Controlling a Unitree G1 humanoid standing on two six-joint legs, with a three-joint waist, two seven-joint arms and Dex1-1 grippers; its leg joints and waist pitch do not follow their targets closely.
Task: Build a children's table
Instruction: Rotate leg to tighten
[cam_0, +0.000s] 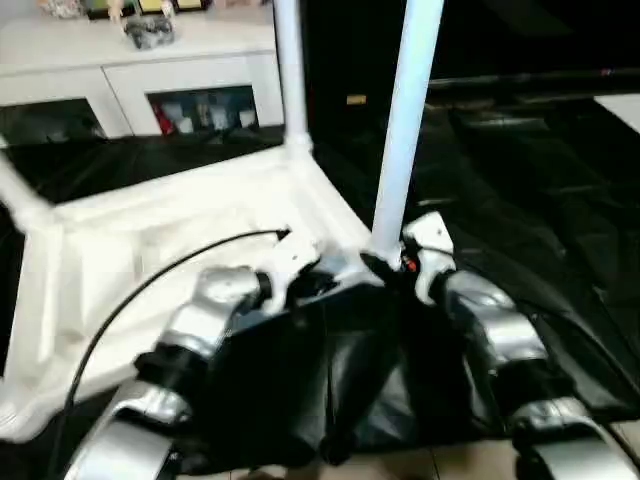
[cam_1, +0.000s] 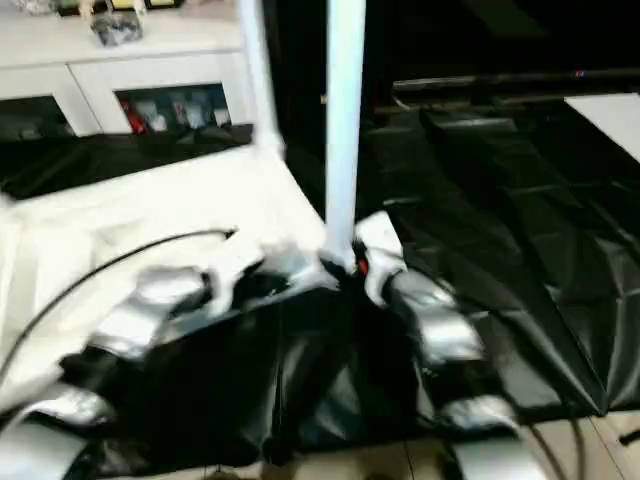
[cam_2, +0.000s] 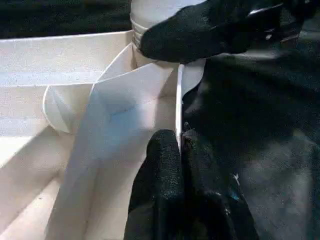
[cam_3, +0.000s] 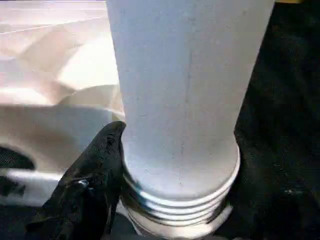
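A: While the white plastic rectangular tabletop (cam_0: 170, 235) lies upside down on the black plastic sheet (cam_0: 520, 170), how many legs stand in its round corner sockets?

B: Three show. The long white tapered tube leg (cam_0: 405, 120) at the near right corner stands upright, a second white leg (cam_0: 289, 70) stands upright at the far right corner, and a third (cam_0: 22, 195) slants up from the far left corner, cut off by the picture's edge.

A: What holds the near one?

B: The right gripper (cam_3: 165, 197) has its two black fingers closed around that leg's ribbed foot, just above the socket; one finger (cam_3: 87, 187) presses its side in the right wrist view.

A: And the left gripper (cam_2: 180, 165)?

B: Its fingers are pinched together on the tabletop's thin edge wall, right beside the same corner socket. The right gripper's finger (cam_2: 200, 30) shows just beyond it, wrapped on the leg's base.

A: Any containers?

B: The white cabinet (cam_0: 130, 75) behind has two glass-fronted compartments. The right one (cam_0: 205, 108) holds small coloured items, too blurred to name; what is in the left one (cam_0: 45, 120) I cannot tell. A dark small object (cam_0: 150, 32) sits on top of the cabinet.

A: Anything else?

B: One black cable (cam_0: 150, 280) arcs over the left silver forearm (cam_0: 195, 330).
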